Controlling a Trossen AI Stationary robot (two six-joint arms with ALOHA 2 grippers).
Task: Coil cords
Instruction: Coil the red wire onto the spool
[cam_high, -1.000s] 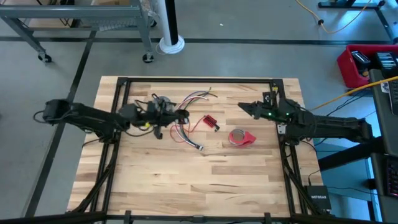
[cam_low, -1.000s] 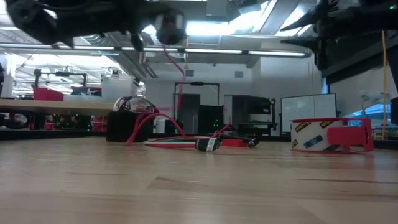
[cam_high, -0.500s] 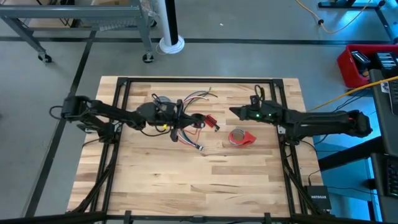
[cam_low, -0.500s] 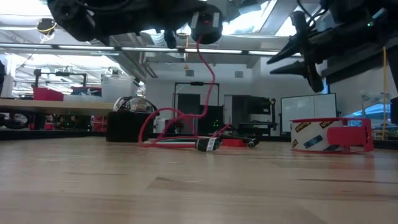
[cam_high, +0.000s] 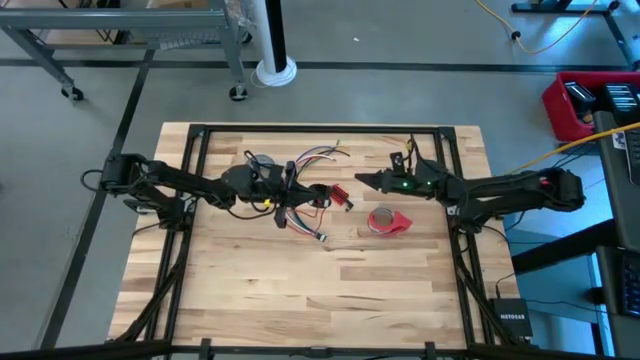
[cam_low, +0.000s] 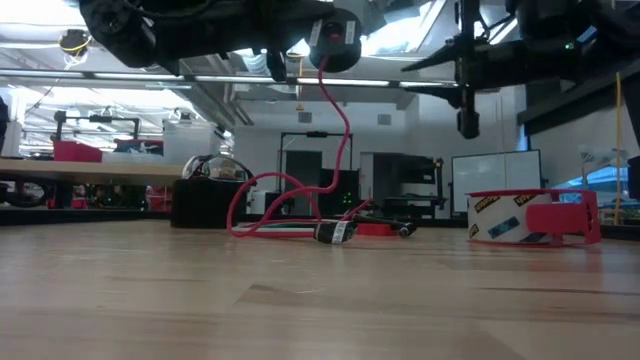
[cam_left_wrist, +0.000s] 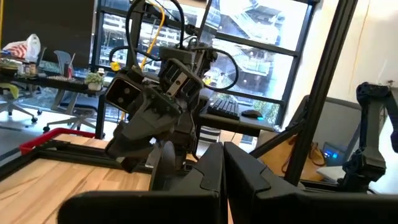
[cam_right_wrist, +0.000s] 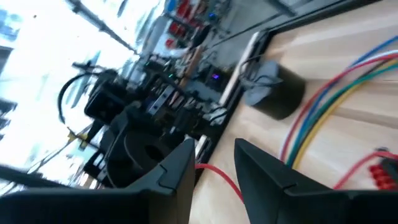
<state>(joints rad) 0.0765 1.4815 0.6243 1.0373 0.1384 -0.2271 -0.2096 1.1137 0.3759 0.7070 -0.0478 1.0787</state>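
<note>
The left claw (cam_high: 290, 188) is clenched on a red wire of the wire bundle (cam_high: 300, 205), lifting it above the surface (cam_high: 340, 290). The right claw (cam_high: 365, 180), released, hovers near; it should gather slack gently, avoiding tangles.

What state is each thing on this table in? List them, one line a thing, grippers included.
left gripper: shut on a red wire of the wire bundle, raised above the table
right gripper: open, empty, hovering above the table
wire bundle: uncoiled, ends fanned out, one red strand lifted
dark cylinder with a clear domed top: resting on the table
tape roll: lying flat, untouched
red block: lying on the table, untouched
</note>
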